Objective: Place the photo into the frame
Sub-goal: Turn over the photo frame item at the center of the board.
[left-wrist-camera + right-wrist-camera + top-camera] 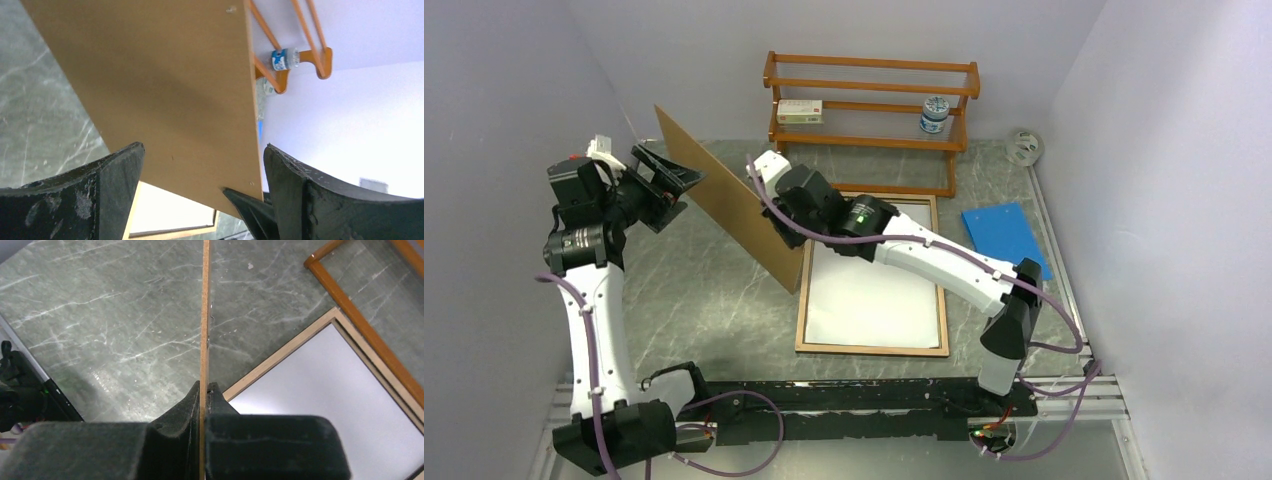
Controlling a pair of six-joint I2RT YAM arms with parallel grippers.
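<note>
Frame (872,349): lies flat on the grey marbled tabletop (704,300), right of centre, light wood side up. Its far short edge is just in front of the foot of the wooden shelf rack (894,188).

Photo (874,285): lies inside the frame with its plain white side up and fills nearly the whole opening. The right wrist view shows the same white sheet (325,390) bounded by the pale wooden border (277,354).

Backing board (724,195): brown, held up in the air, off the table and the frame. It runs diagonally from over the rear left of the tabletop towards the frame's near left side. Its lower corner appears by the frame's left border from above, but does not touch it.

Right hand (204,390): closed on the backing board, with the thin board edge (205,315) pinched between both fingers. From above, this hand (786,232) grips the board near its lower right end, over the frame's upper left corner.

Left hand (669,180): open, fingers spread wide, raised near the board's far left end. In its own wrist view the hand (202,149) faces the board's broad face (165,90), and neither finger is seen pressing on it.

Other items: a blue sheet (1004,238) lies flat to the right of the frame. A small box (799,111) and a jar (934,115) stand on the shelf rack.
</note>
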